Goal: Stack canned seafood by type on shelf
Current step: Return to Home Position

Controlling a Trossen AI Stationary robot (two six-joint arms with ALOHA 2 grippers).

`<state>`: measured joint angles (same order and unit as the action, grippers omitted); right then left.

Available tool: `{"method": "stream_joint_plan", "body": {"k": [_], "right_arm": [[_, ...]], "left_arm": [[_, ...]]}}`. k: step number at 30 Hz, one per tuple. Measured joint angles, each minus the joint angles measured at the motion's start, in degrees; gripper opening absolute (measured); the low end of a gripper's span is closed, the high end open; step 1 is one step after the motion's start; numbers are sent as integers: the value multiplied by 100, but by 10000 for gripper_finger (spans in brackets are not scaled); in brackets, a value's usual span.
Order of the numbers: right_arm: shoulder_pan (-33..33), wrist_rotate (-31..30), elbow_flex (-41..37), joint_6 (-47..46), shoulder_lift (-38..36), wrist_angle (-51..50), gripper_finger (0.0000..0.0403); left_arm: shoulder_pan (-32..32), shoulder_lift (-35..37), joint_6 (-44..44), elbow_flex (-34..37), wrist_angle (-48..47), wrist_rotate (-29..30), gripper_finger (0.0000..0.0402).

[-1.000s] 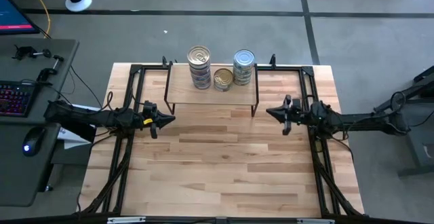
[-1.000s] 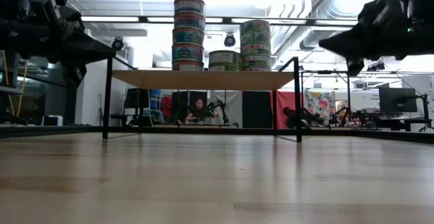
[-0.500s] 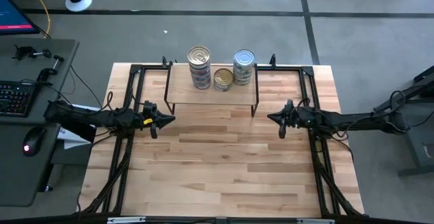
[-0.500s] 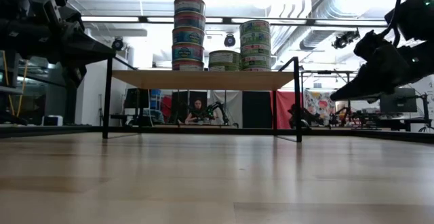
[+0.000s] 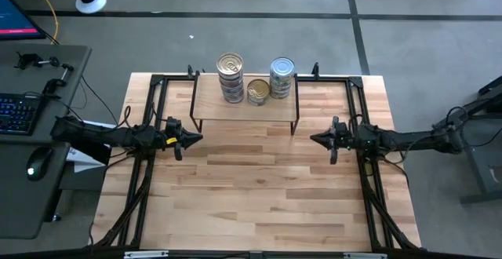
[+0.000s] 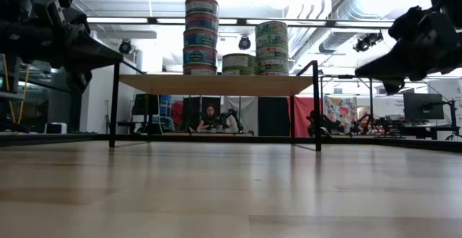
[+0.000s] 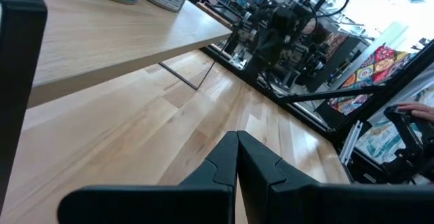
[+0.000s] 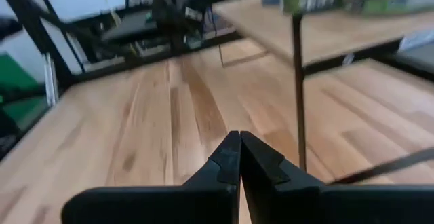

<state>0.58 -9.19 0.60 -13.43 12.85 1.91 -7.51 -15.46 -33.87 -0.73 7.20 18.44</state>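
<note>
The shelf (image 5: 245,106) stands on thin black legs at the table's far middle. On it the canned seafood rests in three stacks: a tall one (image 6: 201,36) at the left, a low one (image 6: 238,63) in the middle and a middling one (image 6: 271,47) at the right. My left gripper (image 5: 200,138) hovers shut over the table's left side and points toward the right. Over the right side my right gripper (image 5: 314,140) hovers shut, facing it. Both are clear of the shelf and hold nothing; their wrist views show the fingertips together (image 7: 237,137) (image 8: 240,136).
A black metal frame (image 5: 153,94) runs along the table's left, far and right sides. Bare wood tabletop (image 5: 251,180) lies between and in front of the grippers. A desk with a keyboard (image 5: 16,114) stands left of the table. A person (image 6: 211,115) sits in the room behind.
My right gripper has drawn back a little toward the table's right and near edges and sunk slightly. It tipped nose-down midway and has come back nearer to level. It stays shut.
</note>
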Motion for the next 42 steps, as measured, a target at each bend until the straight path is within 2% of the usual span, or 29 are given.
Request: {"method": "stream_joint_plan", "body": {"k": [10, 14, 28, 33, 38, 42], "right_arm": [[-448, 50, 0, 0, -1290, 7, 0], [-521, 45, -2, 1, -1284, 348, 0], [-544, 145, -2, 10, -1286, 108, 0], [-544, 617, -2, 806, -1286, -59, 0], [-547, 749, -2, 1895, -1286, -90, 0], [-547, 752, -2, 1624, -1286, -89, 0]], "left_arm": [[0, -1, 0, 0, -10, -1, 0], [0, -21, 0, 0, -6, 4, 0], [0, -76, 0, 0, -39, 0, 0], [0, -76, 0, 0, -37, 0, 0], [0, -76, 0, 0, -39, 0, 0], [0, -76, 0, 0, -39, 0, 0]]}}
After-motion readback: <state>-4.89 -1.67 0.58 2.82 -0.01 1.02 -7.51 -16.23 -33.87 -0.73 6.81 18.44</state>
